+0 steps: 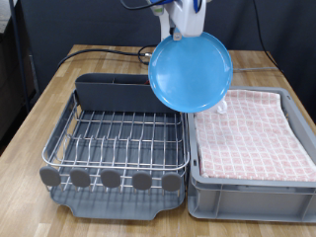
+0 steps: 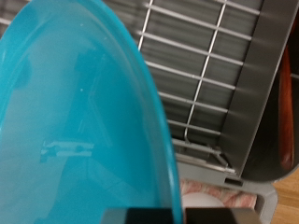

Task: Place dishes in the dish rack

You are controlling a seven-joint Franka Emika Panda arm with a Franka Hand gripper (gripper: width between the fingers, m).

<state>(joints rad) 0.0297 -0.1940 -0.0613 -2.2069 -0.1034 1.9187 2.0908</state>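
Observation:
The round blue plate hangs in the air, tilted on edge, over the gap between the dish rack and the grey crate. My gripper grips its upper rim from above. In the wrist view the plate fills most of the picture, with the silver wire rack and the dark grey caddy wall below it. The reddish-brown spoon shows as a sliver inside the caddy. The white mug is partly in view on the cloth in the crate.
The grey crate lined with pink checked cloth sits at the exterior view's right of the rack. Both stand on a wooden table. A black cable runs behind the rack.

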